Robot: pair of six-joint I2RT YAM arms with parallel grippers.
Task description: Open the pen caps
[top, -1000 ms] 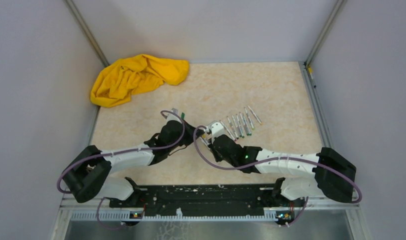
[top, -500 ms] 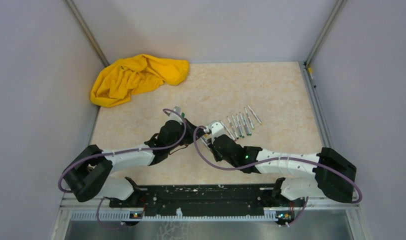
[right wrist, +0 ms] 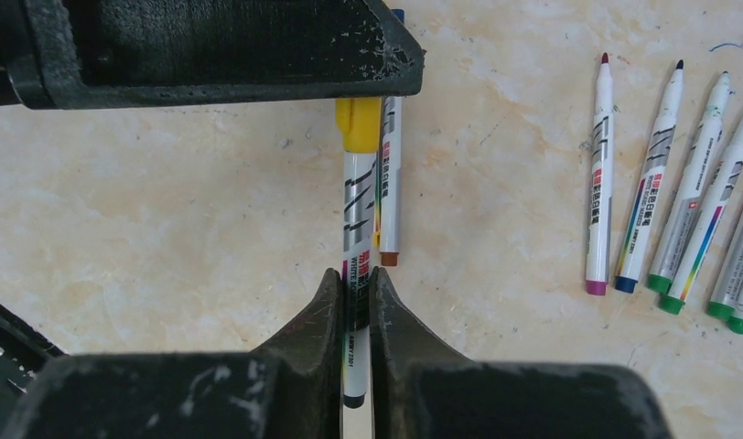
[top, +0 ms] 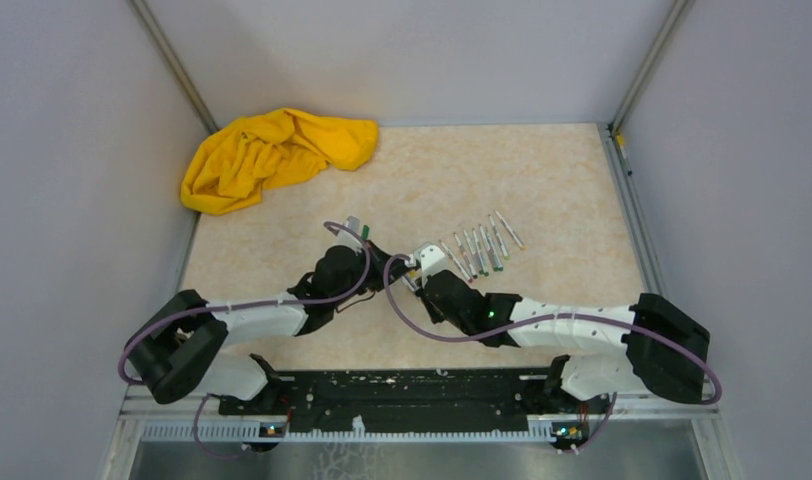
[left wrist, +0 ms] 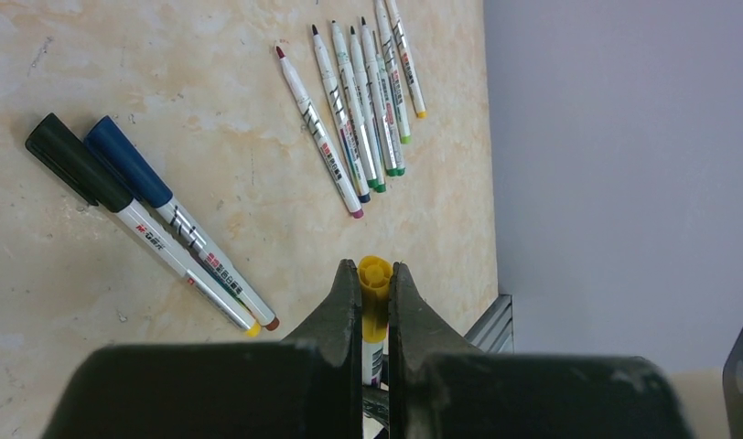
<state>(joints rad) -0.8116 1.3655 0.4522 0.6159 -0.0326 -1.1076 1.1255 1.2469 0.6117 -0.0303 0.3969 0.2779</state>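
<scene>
Jaws: left gripper [left wrist: 375, 285] clamped on yellow cap [right wrist: 358, 123]; right gripper [right wrist: 356, 285] clamped on that pen's barrel [right wrist: 357, 210], cap seated, both held above table [left wrist: 121, 73]. Done, by appearance: row of bare-tipped pens [left wrist: 354, 119] lying near. Outstanding: held pen, plus two lying together with black cap [left wrist: 75, 172] and blue cap [left wrist: 128, 174] on.

The yellow-capped pen [right wrist: 357, 215] carries black lettering and a red mark on its barrel, too small to read. The loose pens [left wrist: 317, 131] bear similar print, likewise illegible.
</scene>
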